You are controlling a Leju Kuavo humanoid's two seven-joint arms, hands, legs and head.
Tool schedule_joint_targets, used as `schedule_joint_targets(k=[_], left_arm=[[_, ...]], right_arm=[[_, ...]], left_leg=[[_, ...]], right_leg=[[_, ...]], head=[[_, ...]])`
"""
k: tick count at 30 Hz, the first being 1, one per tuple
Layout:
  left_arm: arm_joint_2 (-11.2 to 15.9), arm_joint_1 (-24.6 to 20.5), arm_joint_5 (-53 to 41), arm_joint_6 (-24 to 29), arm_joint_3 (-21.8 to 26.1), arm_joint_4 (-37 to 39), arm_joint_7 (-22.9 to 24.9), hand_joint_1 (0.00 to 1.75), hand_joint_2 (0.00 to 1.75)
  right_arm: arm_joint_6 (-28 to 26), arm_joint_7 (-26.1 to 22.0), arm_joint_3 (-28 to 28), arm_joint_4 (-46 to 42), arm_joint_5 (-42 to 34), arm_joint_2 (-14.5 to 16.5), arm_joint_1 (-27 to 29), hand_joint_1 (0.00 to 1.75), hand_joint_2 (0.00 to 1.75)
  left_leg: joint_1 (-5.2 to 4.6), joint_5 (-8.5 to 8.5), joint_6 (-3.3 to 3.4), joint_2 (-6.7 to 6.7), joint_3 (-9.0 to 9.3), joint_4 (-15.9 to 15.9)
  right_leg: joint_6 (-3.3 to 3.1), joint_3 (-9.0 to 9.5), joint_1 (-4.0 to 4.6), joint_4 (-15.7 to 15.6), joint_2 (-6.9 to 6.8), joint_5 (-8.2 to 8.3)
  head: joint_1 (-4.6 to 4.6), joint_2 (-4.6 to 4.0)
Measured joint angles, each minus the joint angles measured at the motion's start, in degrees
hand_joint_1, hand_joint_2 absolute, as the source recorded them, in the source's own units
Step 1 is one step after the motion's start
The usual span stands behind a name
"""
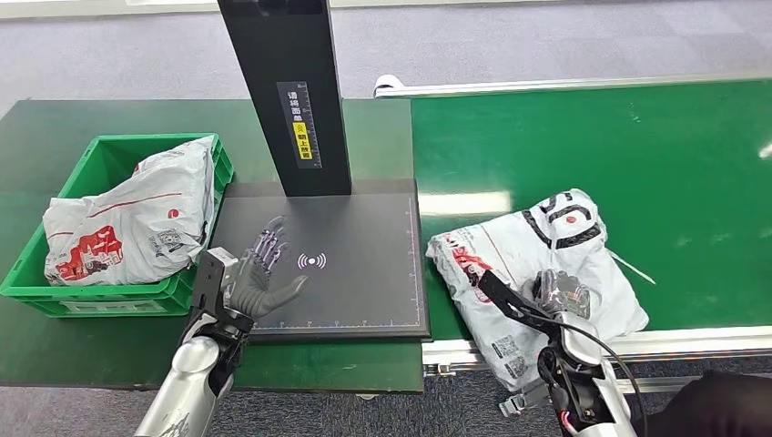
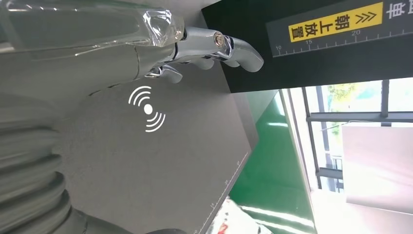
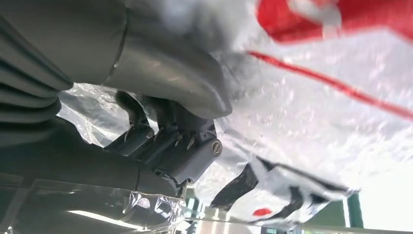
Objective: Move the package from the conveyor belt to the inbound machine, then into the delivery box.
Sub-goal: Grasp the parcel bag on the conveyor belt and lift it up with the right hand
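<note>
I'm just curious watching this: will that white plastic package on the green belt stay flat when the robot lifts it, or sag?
Probably sag: the package is a wrinkled, lumpy plastic mailer, so it looks soft. Its glossy film may slip in the right hand. It seems unlikely to roll, since it lies flat.

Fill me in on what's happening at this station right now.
A humanoid robot is sorting packages. Its right hand is down on a white package lying at the near edge of the green conveyor belt, fingers against the plastic, though whether it has a firm grip is unclear. Its left hand hovers open over the dark scanner pad of the inbound machine, which has nothing on it. Another white package already sits in the green delivery box.
</note>
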Motion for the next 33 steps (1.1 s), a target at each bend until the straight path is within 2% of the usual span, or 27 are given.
schedule_joint_targets(k=[4, 9, 10, 13, 14, 16, 18, 22, 24, 28, 30, 33], left_arm=[[0.0, 0.0, 0.0, 0.2, 0.0, -0.1, 0.3, 0.00, 1.75], [0.0, 0.1, 0.0, 0.3, 0.0, -0.5, 0.4, 0.00, 1.75], [0.0, 0.1, 0.0, 0.3, 0.0, -0.6, 0.4, 0.00, 1.75], [0.0, 0.2, 0.0, 0.5, 0.0, -0.7, 0.5, 0.00, 1.75], [0.0, 0.3, 0.0, 0.5, 0.0, -0.8, 0.5, 0.00, 1.75], [0.0, 0.4, 0.0, 0.6, 0.0, -0.9, 0.5, 0.00, 1.75], [0.0, 0.5, 0.1, 0.6, 0.0, -0.9, 0.5, 0.00, 1.75], [0.1, 0.7, 0.2, 0.6, 0.0, -0.9, 0.4, 0.00, 1.75], [0.1, 0.7, 0.3, 0.7, 0.0, -0.9, 0.2, 0.00, 1.75], [0.1, 0.7, 0.5, 0.7, 0.0, -0.6, -1.4, 0.00, 1.75], [0.1, 0.7, 0.5, 0.7, 0.0, -0.4, -2.0, 0.00, 1.75], [0.2, 0.7, 0.5, 1.0, 0.0, -0.1, -2.6, 0.00, 1.75]], right_arm=[[-1.0, 0.9, 0.0, -0.8, 0.6, 0.1, 0.3, 1.75, 0.00], [-2.0, 0.8, -0.1, -1.8, -0.4, 0.3, 0.7, 1.75, 0.00], [-2.3, 0.4, -0.3, -2.1, -1.2, 0.4, 0.8, 1.61, 0.00], [-2.7, -3.3, -1.3, -3.1, -7.3, 1.0, 1.0, 0.69, 0.00], [-1.7, -5.6, -1.9, -3.6, -11.8, 1.3, 1.1, 0.52, 0.00], [2.7, -10.9, -3.5, -4.7, -22.9, 1.9, 1.1, 0.52, 0.00], [6.1, -14.0, -4.7, -5.6, -30.4, 2.3, 1.1, 0.52, 0.00], [7.8, -15.1, -6.0, -6.6, -33.7, 2.7, 1.2, 0.01, 0.00], [12.4, -17.3, -6.8, -6.9, -39.1, 2.9, 1.2, 0.00, 0.00], [33.6, -25.4, -9.1, -7.0, -64.1, 3.5, 1.1, 0.00, 1.75], [39.0, -26.4, -9.5, -6.9, -71.2, 3.8, 1.0, 0.00, 1.75], [40.5, -26.8, -9.4, -6.8, -75.1, 3.9, 0.9, 0.00, 1.75]], left_leg=[[0.00, 0.00, 0.00, 0.00, 0.00, 0.0], [0.00, 0.00, 0.00, 0.00, 0.00, 0.0], [0.00, 0.00, 0.00, 0.00, 0.00, 0.0], [0.00, 0.00, 0.00, 0.01, 0.00, 0.0], [0.00, 0.00, 0.00, 0.01, 0.00, 0.0], [0.00, 0.00, 0.00, 0.01, 0.00, 0.0], [0.00, 0.00, 0.00, 0.01, 0.00, 0.0], [0.00, 0.00, 0.00, -0.01, 0.00, 0.0], [0.00, 0.00, 0.00, 0.01, -0.01, 0.0], [0.00, 0.00, 0.00, 0.02, 0.00, 0.0], [0.01, 0.00, 0.00, -0.01, -0.01, 0.0], [0.01, 0.00, 0.00, 0.00, -0.02, 0.0]], right_leg=[[0.00, 0.00, 0.00, 0.0, 0.00, 0.00], [0.00, 0.00, 0.00, 0.0, 0.00, 0.00], [0.00, 0.00, 0.00, 0.0, 0.00, 0.00], [0.00, 0.00, 0.00, 0.0, 0.00, 0.00], [0.00, 0.00, 0.00, 0.0, 0.00, 0.00], [0.00, 0.00, 0.00, 0.0, 0.00, 0.00], [0.00, -0.01, 0.00, 0.0, 0.00, 0.00], [0.00, 0.00, 0.00, 0.0, -0.01, 0.00], [0.00, 0.00, 0.00, 0.0, 0.00, 0.00], [0.00, -0.01, 0.00, 0.0, 0.00, 0.00], [0.00, -0.01, 0.01, 0.0, -0.03, 0.00], [0.00, 0.00, 0.01, 0.0, -0.02, 0.00]], head=[[0.00, 0.01], [0.00, 0.01], [0.00, 0.01], [-0.01, 0.01], [0.00, 0.01], [0.01, 0.01], [0.00, 0.01], [0.00, 0.01], [0.01, 0.01], [-0.01, 0.01], [-0.01, 0.01], [0.01, 0.00]])
